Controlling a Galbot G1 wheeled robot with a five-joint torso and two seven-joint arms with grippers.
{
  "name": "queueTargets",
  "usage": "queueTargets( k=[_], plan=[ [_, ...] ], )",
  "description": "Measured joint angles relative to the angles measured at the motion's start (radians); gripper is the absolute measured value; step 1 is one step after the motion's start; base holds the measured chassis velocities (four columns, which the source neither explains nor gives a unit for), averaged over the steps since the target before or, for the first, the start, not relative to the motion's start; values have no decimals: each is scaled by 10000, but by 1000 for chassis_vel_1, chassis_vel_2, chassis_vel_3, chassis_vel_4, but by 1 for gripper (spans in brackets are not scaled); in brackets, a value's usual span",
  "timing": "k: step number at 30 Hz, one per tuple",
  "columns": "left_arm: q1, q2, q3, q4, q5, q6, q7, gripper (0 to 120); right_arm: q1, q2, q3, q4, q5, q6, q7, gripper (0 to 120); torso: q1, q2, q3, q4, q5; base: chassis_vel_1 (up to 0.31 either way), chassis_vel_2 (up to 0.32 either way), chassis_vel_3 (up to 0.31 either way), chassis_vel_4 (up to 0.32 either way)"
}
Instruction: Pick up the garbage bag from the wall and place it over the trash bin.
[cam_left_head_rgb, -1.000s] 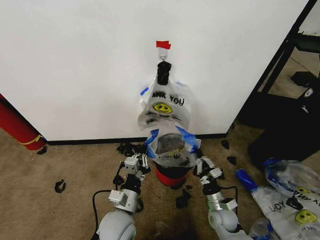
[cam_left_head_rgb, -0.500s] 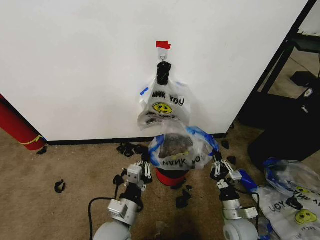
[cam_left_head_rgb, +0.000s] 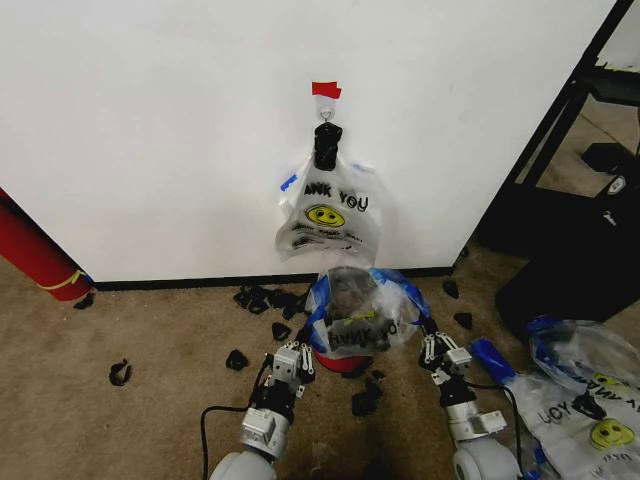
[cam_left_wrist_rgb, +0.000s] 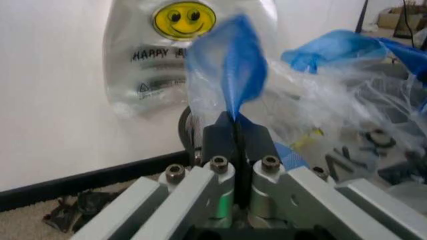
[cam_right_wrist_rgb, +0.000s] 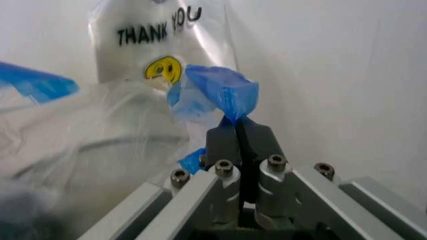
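At the foot of the white wall (cam_left_head_rgb: 150, 120), the garbage bag (cam_left_head_rgb: 355, 310) now sits lower over the black and red trash bin (cam_left_head_rgb: 343, 355) than a moment ago (its mouth spread around the rim). The left gripper (cam_left_head_rgb: 297, 352) and right gripper (cam_left_head_rgb: 436, 345) each pinch a blue-taped handle, jaws pressed together. Judging by this, the placing is nearly done.

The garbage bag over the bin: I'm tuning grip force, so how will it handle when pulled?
The garbage bag is probably floppy and light: its thin film crumples over the trash bin. Likely slippery too; both end effectors pinch its blue tape strips.
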Motion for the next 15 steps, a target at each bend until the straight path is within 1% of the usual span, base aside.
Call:
queueTargets(
  k=[4,8,9,14,15],
  plan=[
    [63,5,-60,229,213,-201,62,0,214,31,25,-840,134,531,-584,0,0,0,0,1,1,0,0,0,0],
    [-90,-109,-131,845,462,-384,107,0,602,232,4,-2069,121,1210,-976,0,0,0,0,-1,1,0,0,0,0],
    [-90,-109,-131,845,462,-384,107,0,602,232,4,-2069,121,1210,-976,0,0,0,0,-1,1,0,0,0,0],
    [-483,-263,-160,1621,771,-437,151,0,1018,515,-20,-2853,217,1270,-974,0,1,0,1,-1,0,0,0,0,0],
    [-483,-263,-160,1621,771,-437,151,0,1018,515,-20,-2853,217,1270,-974,0,1,0,1,-1,0,0,0,0,0]
  ],
)
